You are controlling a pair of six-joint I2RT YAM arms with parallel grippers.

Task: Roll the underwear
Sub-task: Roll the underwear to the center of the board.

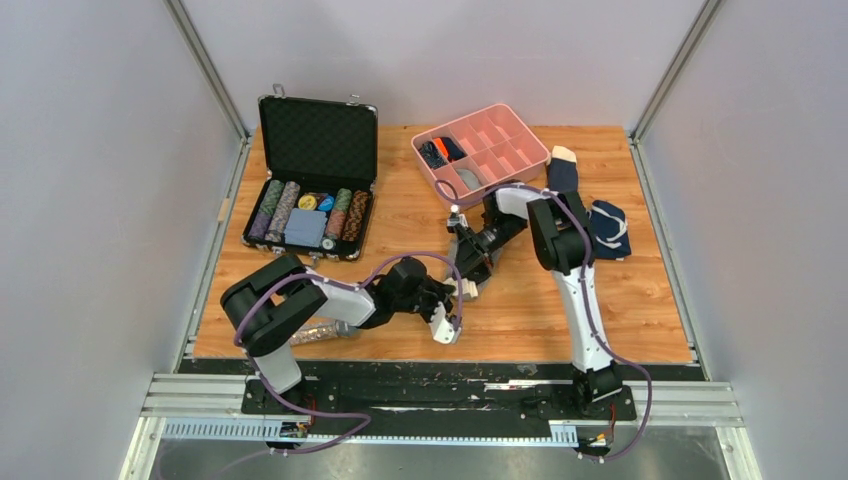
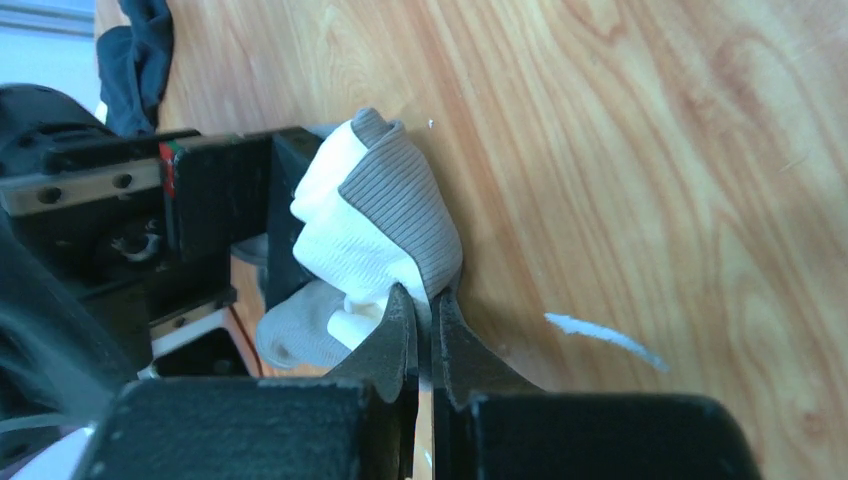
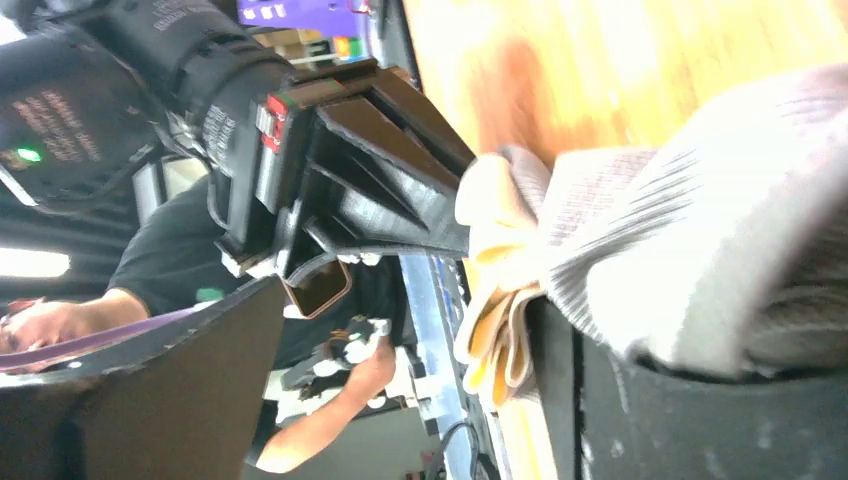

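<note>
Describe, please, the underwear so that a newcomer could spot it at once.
On the wooden table, look at the middle of the near half. The underwear is the small bunched cloth pinched in the left gripper. It alone is ribbed gray with a cream band; the garments at the right are navy.

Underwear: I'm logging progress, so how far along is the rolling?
Done: the underwear is gathered into a loose bundle. In hand: the left tool pinches its edge while the right tool sits against it. Remaining: tightening it into a neat roll; the cream band bulges out.
</note>
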